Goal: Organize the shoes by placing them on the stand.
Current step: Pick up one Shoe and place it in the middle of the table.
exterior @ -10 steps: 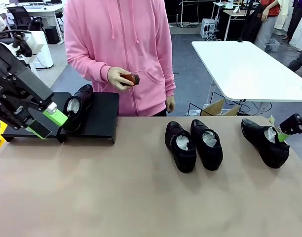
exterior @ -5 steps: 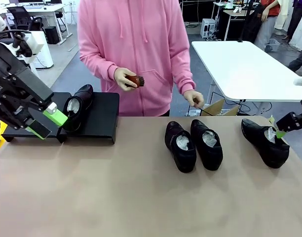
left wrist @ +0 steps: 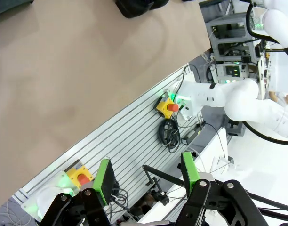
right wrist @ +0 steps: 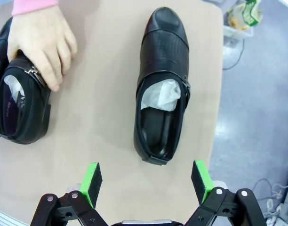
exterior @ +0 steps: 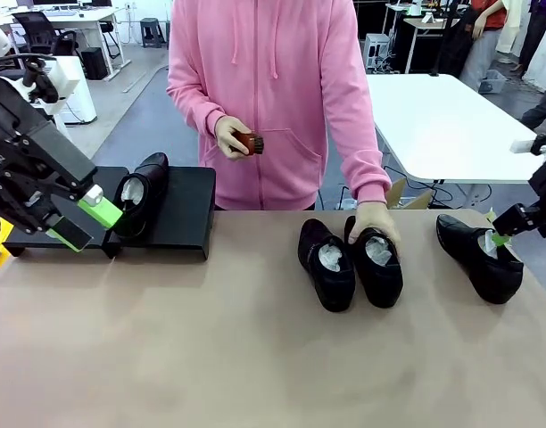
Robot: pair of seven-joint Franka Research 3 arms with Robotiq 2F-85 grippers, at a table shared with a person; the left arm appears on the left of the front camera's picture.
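Note:
One glossy black shoe (exterior: 141, 192) with white stuffing rests on the matte-black stand (exterior: 184, 218) at the left. My left gripper (exterior: 86, 223) hangs open just left of its heel, holding nothing; the left wrist view shows that gripper (left wrist: 146, 174) open over the table's edge. Two shoes (exterior: 326, 265) (exterior: 378, 263) lie side by side mid-table, and a person's hand (exterior: 376, 223) rests on the right one. The fourth shoe (exterior: 480, 257) (right wrist: 163, 84) lies at the far right. My right gripper (exterior: 505, 234) (right wrist: 146, 181) is open above its heel end, apart from it.
The person in a pink hoodie stands at the far edge, the other hand holding a small brown object (exterior: 246, 143). A white table (exterior: 451, 125) stands behind at the right. The table's right edge (right wrist: 219, 94) runs close beside the fourth shoe.
The person has stepped to the right and lowered a hand onto the right shoe of the middle pair. My right gripper has shifted slightly. My left arm has stayed still.

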